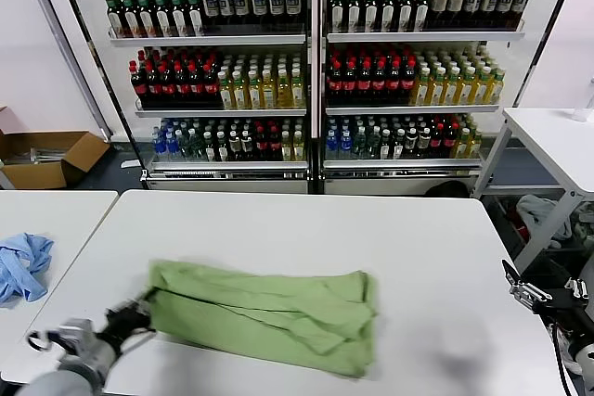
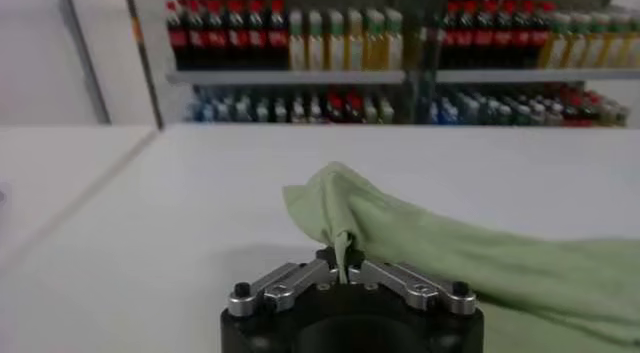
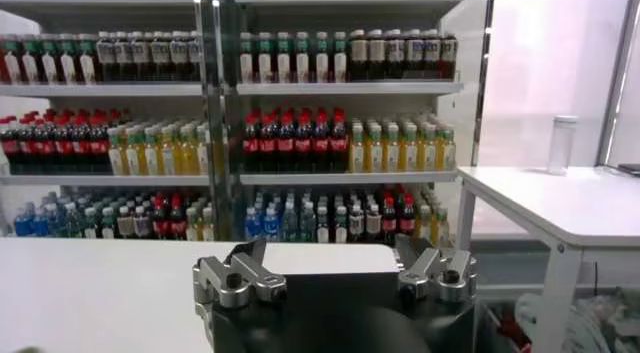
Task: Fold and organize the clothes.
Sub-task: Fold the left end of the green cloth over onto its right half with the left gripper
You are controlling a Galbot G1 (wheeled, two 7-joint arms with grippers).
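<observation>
Polo shirt (image 1: 269, 311) corner sits clamped between left gripper (image 2: 343, 266) fingers; right gripper (image 3: 335, 275) fingers apart.

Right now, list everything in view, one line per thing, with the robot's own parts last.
polo shirt: one, light green, folded into a long bundle on the near half of the main white table.
main table: one, white, directly ahead.
blue cloth: one, light blue, crumpled on the side table to the left.
side table: one, white, left of the main table.
far table: one, white, at the right.
cardboard box: one, brown, open, on the floor at the left.
bottle shelves: two units, rows of dark, red, yellow and blue bottles, behind the tables.
left hand: shut on the shirt's left end.
right hand: open, off the table's right edge, holding nothing.
</observation>
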